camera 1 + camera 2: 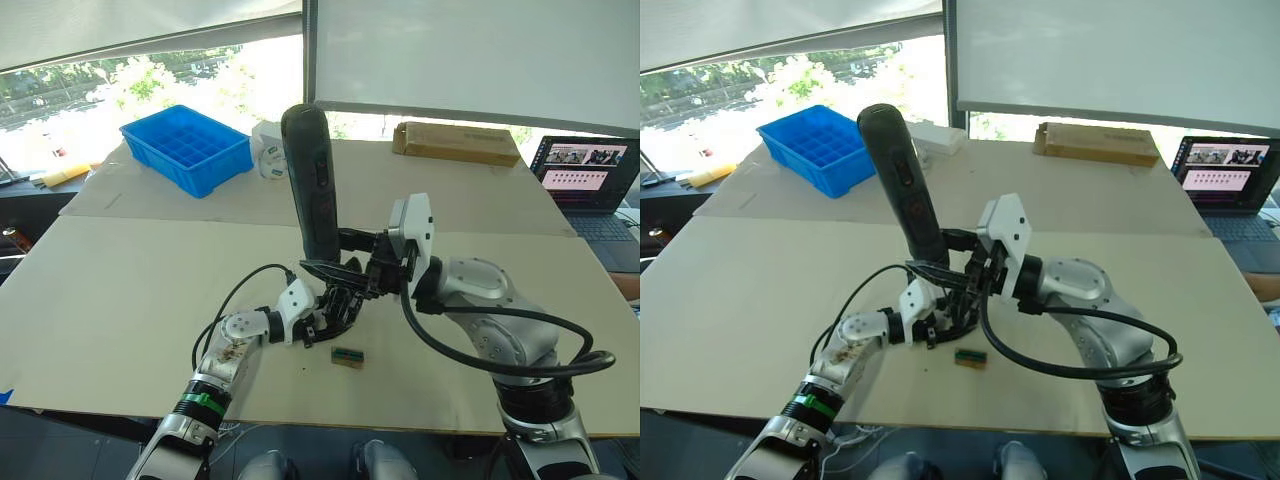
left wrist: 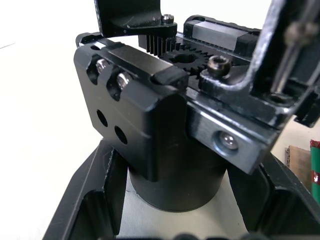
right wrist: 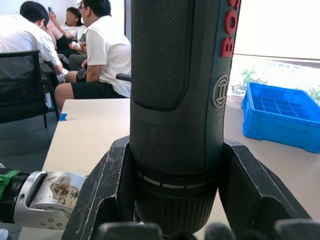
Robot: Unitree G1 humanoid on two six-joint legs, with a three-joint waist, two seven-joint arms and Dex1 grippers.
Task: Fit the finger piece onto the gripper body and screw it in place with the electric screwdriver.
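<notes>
Screwdriving is the step in hand, so keep your right hand (image 1: 352, 262) clamped as it is on the lower barrel of the electric screwdriver (image 1: 311, 185), which stands nearly upright with its top tipped slightly toward 11 o'clock. Your left hand (image 1: 322, 322) has its fingers closed around the round base of the gripper body (image 2: 165, 135), pinning it to the tabletop (image 1: 120, 310) at about 6 o'clock from the tool. In the left wrist view the thin bit (image 2: 290, 55) comes down toward a screw on the bracket; judge the line from there, hold the tool square to the screw head, and press lightly so the bit does not skip. Whether the finger piece is fully seated cannot be told. A small green-brown block (image 1: 347, 357) lies just beside the body at 5 o'clock. Farther off sit a blue compartment tray (image 1: 187, 148) at 11 o'clock, a cardboard box (image 1: 456, 141) at 1 o'clock and a laptop (image 1: 588, 180) at 2 o'clock; people sit beyond the tabletop's edge.
</notes>
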